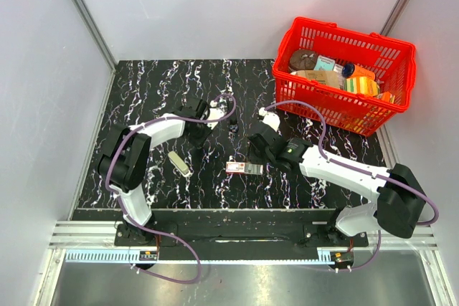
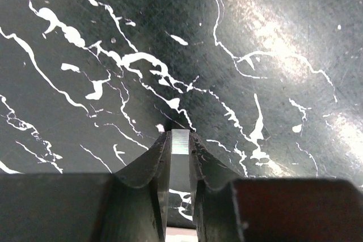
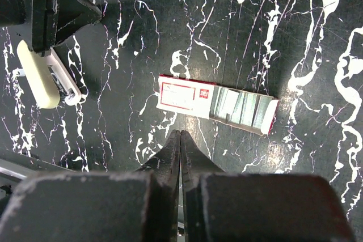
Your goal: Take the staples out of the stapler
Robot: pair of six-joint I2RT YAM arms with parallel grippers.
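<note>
Meanwhile the stapler (image 1: 180, 162) lies flat on the desk (image 1: 158, 91), well left of the open staple box (image 3: 215, 103). The left fingers (image 2: 153, 162) clench a thin silvery strip (image 2: 180, 143). The right fingers (image 3: 170, 151), clenched empty, hover near the box. A red basket (image 1: 344, 109) sits far right.

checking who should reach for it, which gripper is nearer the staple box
Right. The right gripper hovers shut just short of the staple box; the left gripper is farther off, beyond the box, pinching a silvery staple strip.
</note>
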